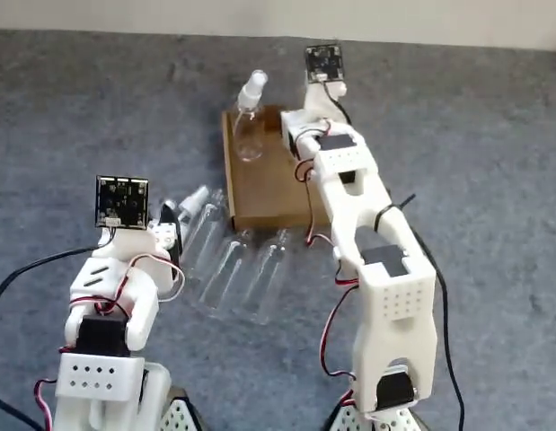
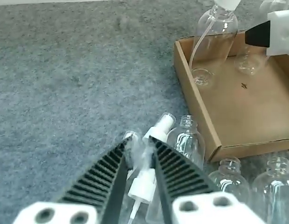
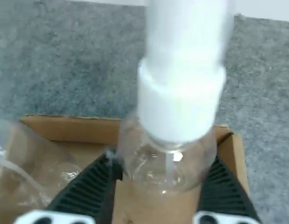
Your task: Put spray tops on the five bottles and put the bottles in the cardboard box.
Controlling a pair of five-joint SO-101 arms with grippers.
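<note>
Right wrist view: right end effector (image 3: 160,176) grips clear white-topped bottle (image 3: 177,112); left end effector (image 2: 138,145) is shut and empty.

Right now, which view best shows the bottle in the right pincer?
Right wrist view: the bottle sits between the fingers of the right pincer, white spray top on, at the cardboard box. The left wrist view catches its clear lower body beside that pincer's tip. In the high view the right arm covers it.
</note>
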